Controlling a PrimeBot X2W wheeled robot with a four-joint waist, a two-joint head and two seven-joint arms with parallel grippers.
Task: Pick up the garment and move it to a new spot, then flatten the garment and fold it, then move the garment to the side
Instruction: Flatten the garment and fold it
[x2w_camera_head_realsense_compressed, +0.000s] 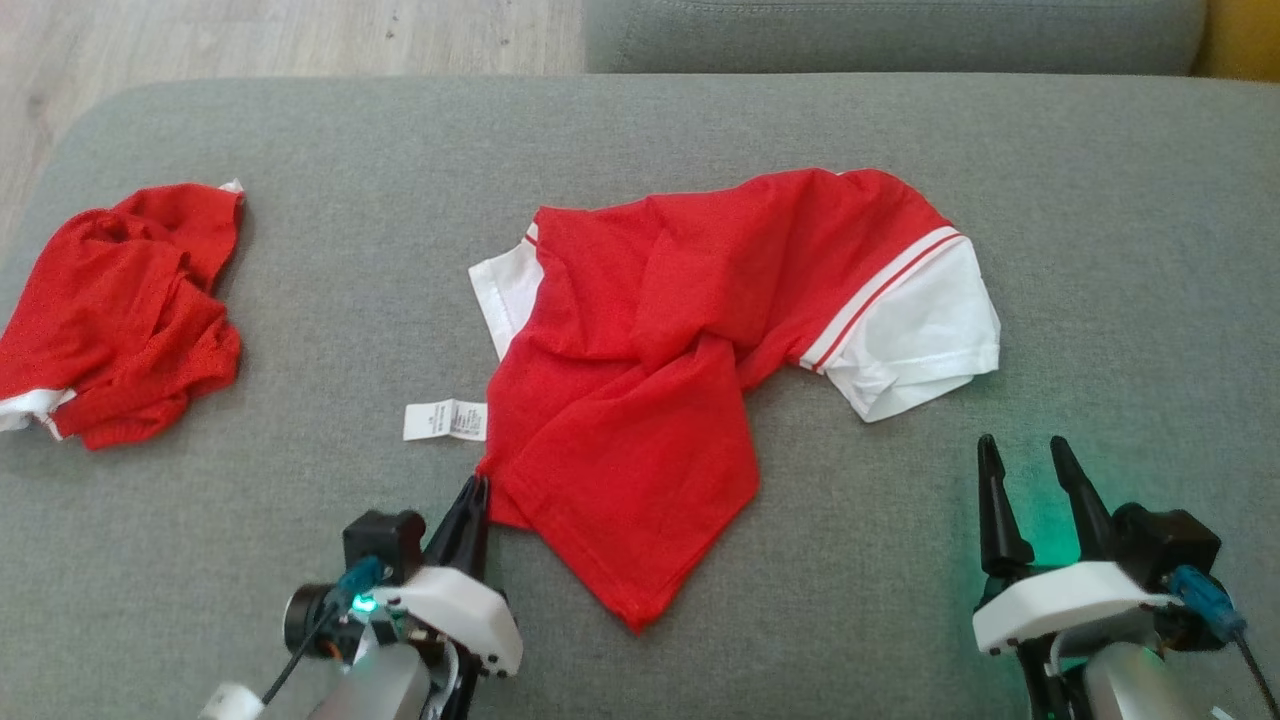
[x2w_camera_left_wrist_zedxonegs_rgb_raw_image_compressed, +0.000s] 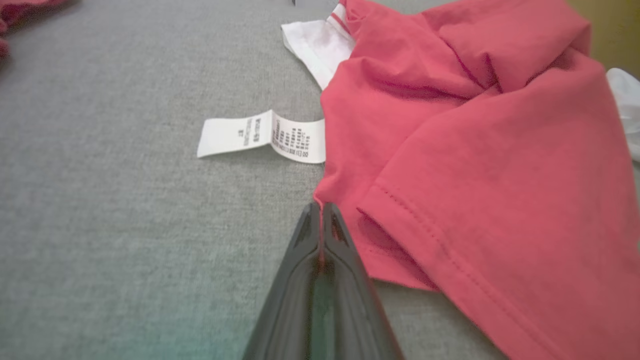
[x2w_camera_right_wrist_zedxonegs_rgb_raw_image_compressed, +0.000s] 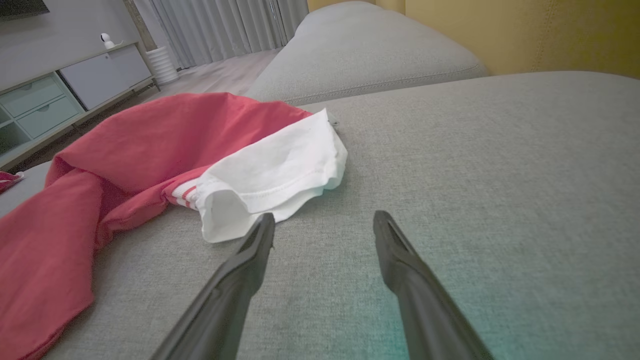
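Observation:
The garment (x2w_camera_head_realsense_compressed: 680, 330), a red shirt with white sleeves, lies crumpled in the middle of the grey cushion (x2w_camera_head_realsense_compressed: 1100, 200). My left gripper (x2w_camera_head_realsense_compressed: 478, 485) is shut on its near-left corner, just below the white care label (x2w_camera_head_realsense_compressed: 445, 420). In the left wrist view a sliver of red cloth shows between the closed fingertips of the left gripper (x2w_camera_left_wrist_zedxonegs_rgb_raw_image_compressed: 320, 205), at the edge of the garment (x2w_camera_left_wrist_zedxonegs_rgb_raw_image_compressed: 475, 150), with the label (x2w_camera_left_wrist_zedxonegs_rgb_raw_image_compressed: 260, 135) beyond. My right gripper (x2w_camera_head_realsense_compressed: 1020, 445) is held open above bare cushion, close below the right white sleeve (x2w_camera_head_realsense_compressed: 920, 340). In the right wrist view that sleeve (x2w_camera_right_wrist_zedxonegs_rgb_raw_image_compressed: 270, 170) lies just past the left finger of the right gripper (x2w_camera_right_wrist_zedxonegs_rgb_raw_image_compressed: 324, 222).
A second red garment (x2w_camera_head_realsense_compressed: 110, 310) lies bunched at the cushion's far left. Another grey cushion (x2w_camera_head_realsense_compressed: 890, 35) butts against the far edge, with wooden floor (x2w_camera_head_realsense_compressed: 250, 40) to its left. A cabinet (x2w_camera_right_wrist_zedxonegs_rgb_raw_image_compressed: 60, 95) and curtains (x2w_camera_right_wrist_zedxonegs_rgb_raw_image_compressed: 220, 25) stand beyond.

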